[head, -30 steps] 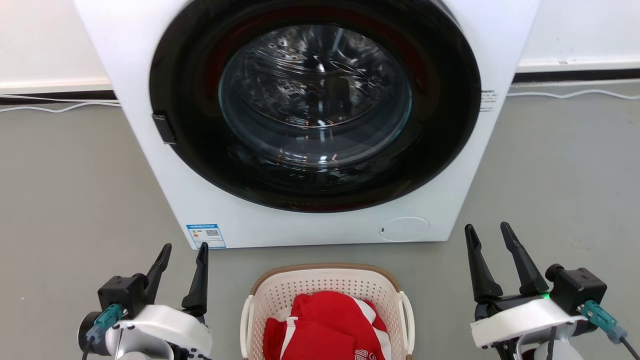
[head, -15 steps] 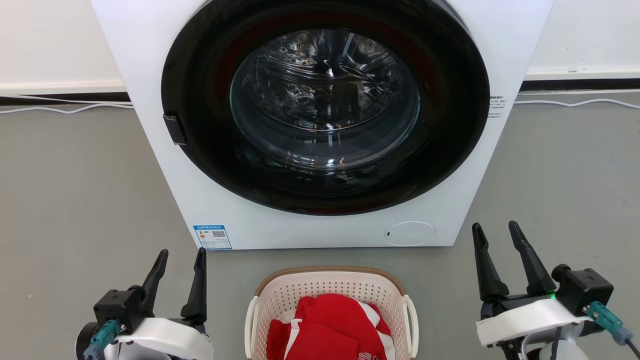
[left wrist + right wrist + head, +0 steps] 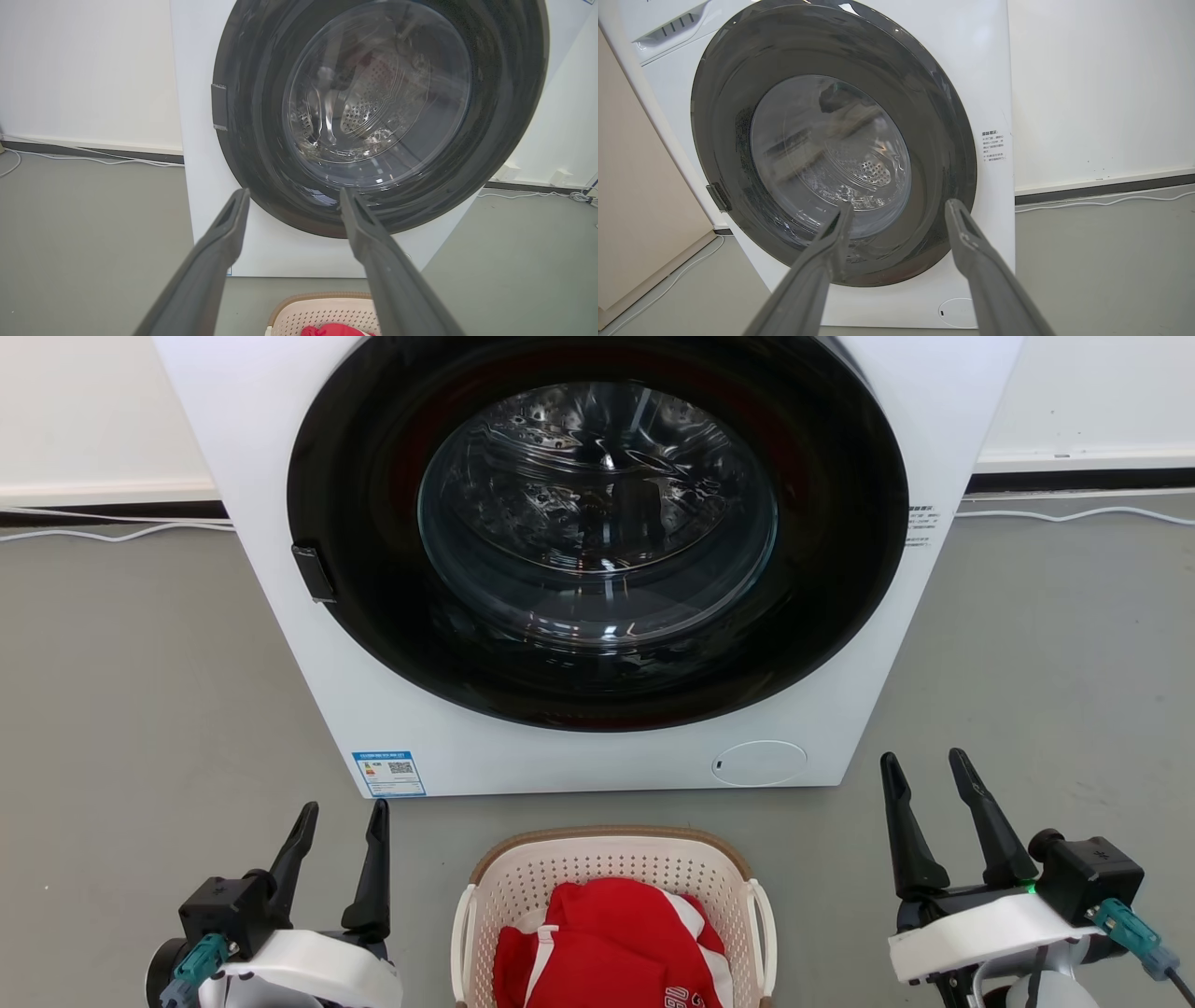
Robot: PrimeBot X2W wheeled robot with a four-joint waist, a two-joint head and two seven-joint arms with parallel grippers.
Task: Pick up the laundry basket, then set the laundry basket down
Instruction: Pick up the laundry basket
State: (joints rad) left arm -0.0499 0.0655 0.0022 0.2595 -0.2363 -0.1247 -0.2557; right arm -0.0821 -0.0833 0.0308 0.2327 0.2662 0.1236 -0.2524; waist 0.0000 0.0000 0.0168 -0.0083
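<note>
Seen from the head: laundry basket (image 3: 597, 870) down on the grey floor (image 3: 121, 709) at bottom centre, just in front of the washer (image 3: 597, 551) and not touching it, a red garment (image 3: 607, 943) heaped inside. Flanked by the left gripper (image 3: 344, 812) at lower left and the right gripper (image 3: 922, 761) at lower right, both well clear of the white loop handles, fingers spread, nothing held. Round dark door shut; blue label (image 3: 389, 773) at the lower left of the washer front. Against half a second ago: whole picture slid a little left and up, so a shift of the camera. Basket in the same spot before the washer, fingers at the same spread and no nearer the handles. Along the left wrist: left gripper (image 3: 295, 192) with fingers parted, aimed at the lower edge of the washer (image 3: 373, 93) door. Low between them, the brown rim of the laundry basket (image 3: 317, 296) and a sliver of the red garment (image 3: 336, 330), untouched. Along the right wrist: right gripper (image 3: 900, 204) likewise parted and empty, pointed at the lower part of the washer (image 3: 831, 163) door. White cable (image 3: 1101, 203) along the skirting at right.
</note>
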